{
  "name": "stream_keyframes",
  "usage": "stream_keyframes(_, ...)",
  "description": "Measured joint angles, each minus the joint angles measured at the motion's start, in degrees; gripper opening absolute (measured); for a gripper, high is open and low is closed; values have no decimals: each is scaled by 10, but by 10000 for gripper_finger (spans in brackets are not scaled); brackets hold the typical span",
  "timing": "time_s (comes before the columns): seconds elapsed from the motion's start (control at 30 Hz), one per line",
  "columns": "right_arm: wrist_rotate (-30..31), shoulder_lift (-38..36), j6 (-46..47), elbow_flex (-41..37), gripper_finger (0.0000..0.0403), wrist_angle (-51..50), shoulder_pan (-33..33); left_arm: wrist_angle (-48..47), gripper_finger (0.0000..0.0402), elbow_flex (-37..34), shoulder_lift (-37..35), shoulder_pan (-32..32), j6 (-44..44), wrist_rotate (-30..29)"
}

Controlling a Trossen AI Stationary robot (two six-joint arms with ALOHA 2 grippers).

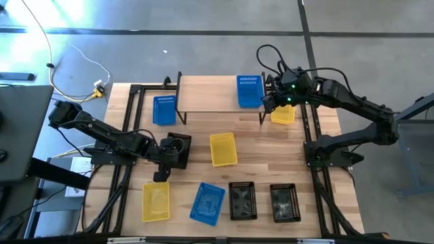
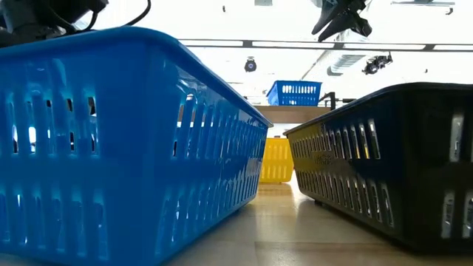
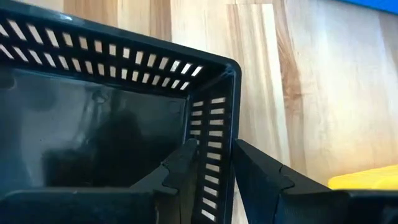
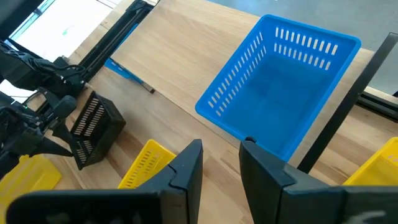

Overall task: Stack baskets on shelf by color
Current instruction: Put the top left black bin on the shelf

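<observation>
A black basket [image 1: 179, 149] is at the table's left middle, with my left gripper [image 3: 214, 149] part open around its wall. The shelf [image 1: 210, 95] stands at the far edge, a blue basket [image 1: 249, 91] resting flat on its right end. My right gripper [image 4: 221, 165] hovers open above the shelf's right end with nothing between its fingers. On the table lie a blue basket [image 1: 164, 110] left of the shelf, a yellow one [image 1: 223, 149] in the middle and another yellow one [image 1: 283, 114] beside the shelf's right legs. My left gripper is at the black basket's side wall [image 3: 214, 134] near a corner, one finger inside the basket and one outside. The fingers slant down from the table's left side. The basket is not yet held; whether its low edge touches the table I cannot tell.
Along the near edge lie a yellow basket [image 1: 156, 201], a blue one [image 1: 207, 202] and two black ones [image 1: 243, 200] [image 1: 285, 202]. Black frame rails [image 1: 129, 129] run along both sides of the table. Bare wood shows between the shelf and the near row.
</observation>
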Motion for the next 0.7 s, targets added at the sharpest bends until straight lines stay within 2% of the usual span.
stream_keyframes(0.37, 0, 0, 0, 0, 91, 0, 0, -3, 93, 6, -8, 2, 10, -22)
stream_keyframes(0.7, 0, 0, 0, 0, 91, -1, 0, -62, 93, 45, -8, 2, 20, -51)
